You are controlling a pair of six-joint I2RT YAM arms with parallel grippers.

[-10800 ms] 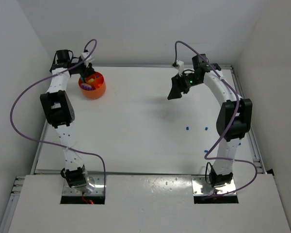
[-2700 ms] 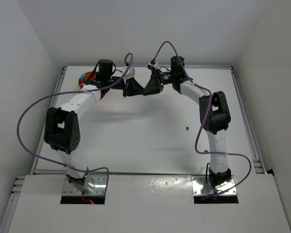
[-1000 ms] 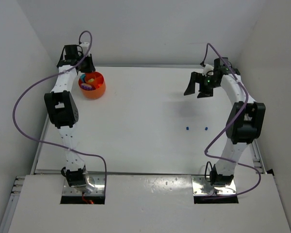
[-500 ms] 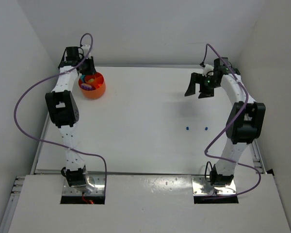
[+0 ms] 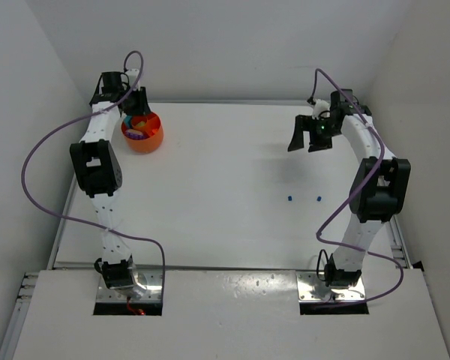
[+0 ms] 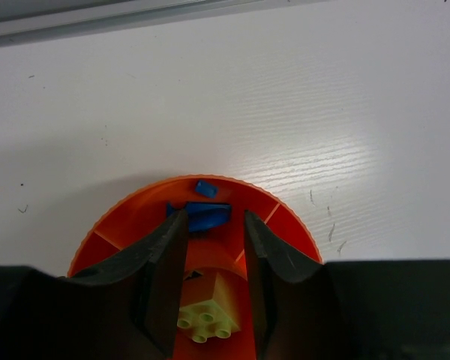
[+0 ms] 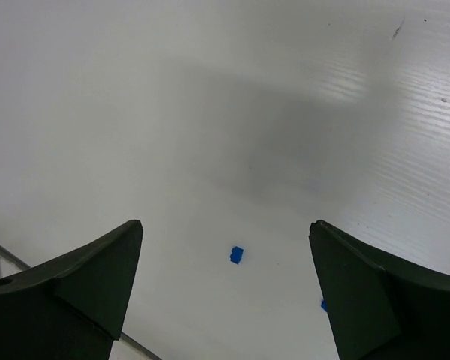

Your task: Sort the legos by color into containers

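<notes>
Orange bowl (image 5: 142, 144): at the far-left corner of the bench (image 5: 210, 180), close to the far edge. Divided inside by low ribs. Holds several legos: a blue brick (image 6: 208, 217) and a smaller blue bit (image 6: 205, 187) together on the side toward the far edge, and a lime green brick (image 6: 206, 319), studs up, nearer the middle. From the top view, purple also visible in there, too small to make out further.

Left gripper (image 6: 214, 216): poised directly over the bowl, pointing down into it. Fingers parted by a narrow gap, released, clamping nothing. Blue brick seen lying below the tips, its left end just hidden behind the left finger.

Right gripper (image 7: 225, 225): up above the far-right part of the bench, well clear of the surface. Spread wide, grasping nothing.

Two tiny blue legos on the bare bench toward the right edge, about midway between near and far edges: one (image 5: 290, 198) and another (image 5: 317, 199) near each other but apart. From the right wrist, the second half hidden by the right finger.
</notes>
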